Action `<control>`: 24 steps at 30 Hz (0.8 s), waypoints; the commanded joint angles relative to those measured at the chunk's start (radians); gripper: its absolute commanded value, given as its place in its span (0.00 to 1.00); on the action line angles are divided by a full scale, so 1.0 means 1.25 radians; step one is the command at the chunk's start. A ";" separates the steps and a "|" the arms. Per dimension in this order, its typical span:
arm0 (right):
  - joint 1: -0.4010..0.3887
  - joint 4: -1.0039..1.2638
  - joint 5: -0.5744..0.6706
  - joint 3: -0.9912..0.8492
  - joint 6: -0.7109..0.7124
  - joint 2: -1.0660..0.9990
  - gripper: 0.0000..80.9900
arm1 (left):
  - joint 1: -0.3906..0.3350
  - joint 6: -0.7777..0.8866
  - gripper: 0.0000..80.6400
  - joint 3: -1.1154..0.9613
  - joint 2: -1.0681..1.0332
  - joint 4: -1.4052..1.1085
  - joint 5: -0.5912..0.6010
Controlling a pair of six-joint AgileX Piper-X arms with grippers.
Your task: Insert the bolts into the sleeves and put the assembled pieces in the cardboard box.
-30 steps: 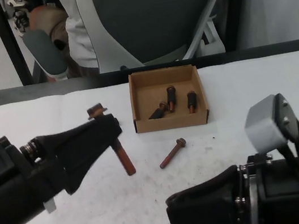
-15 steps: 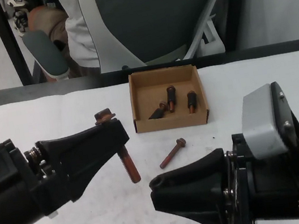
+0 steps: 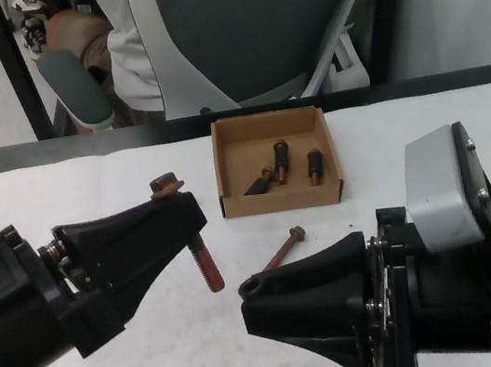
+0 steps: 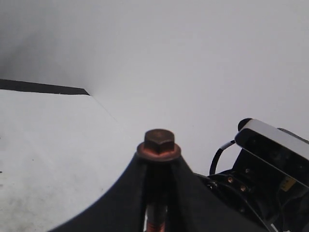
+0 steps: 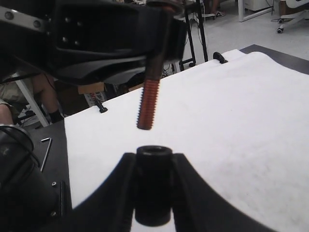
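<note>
My left gripper is shut on a copper bolt just under its hex head, holding it upright with the threaded end hanging free. My right gripper is shut on a black sleeve, held upright with its bore up, a little below and beside the bolt's tip. A loose copper bolt lies on the white bench between the grippers and the cardboard box. Three assembled pieces lie in the box.
A white cloth covers the bench. Behind the bench's far edge stands an office chair with a person seated beside it. The box sits at the middle back of the bench.
The left gripper with the bolt has shifted slightly back toward the left. The right gripper with the sleeve has come forward toward the bolt over the last second.
</note>
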State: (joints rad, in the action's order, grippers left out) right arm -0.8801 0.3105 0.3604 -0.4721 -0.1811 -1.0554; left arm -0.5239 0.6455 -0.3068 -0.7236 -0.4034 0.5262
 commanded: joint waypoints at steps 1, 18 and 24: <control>0.000 0.019 0.004 -0.006 0.001 0.001 0.00 | -0.013 -0.046 0.01 -0.003 -0.013 -0.054 0.031; 0.000 0.019 0.022 -0.006 0.001 0.001 0.00 | -0.045 -0.057 0.01 -0.003 -0.067 -0.124 0.035; 0.000 0.036 0.022 -0.006 0.001 0.001 0.00 | -0.045 -0.055 0.01 -0.003 -0.067 -0.126 0.038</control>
State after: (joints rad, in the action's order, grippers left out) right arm -0.8801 0.3135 0.3801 -0.4711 -0.1811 -1.0580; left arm -0.5760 0.5986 -0.3068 -0.8097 -0.5168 0.5554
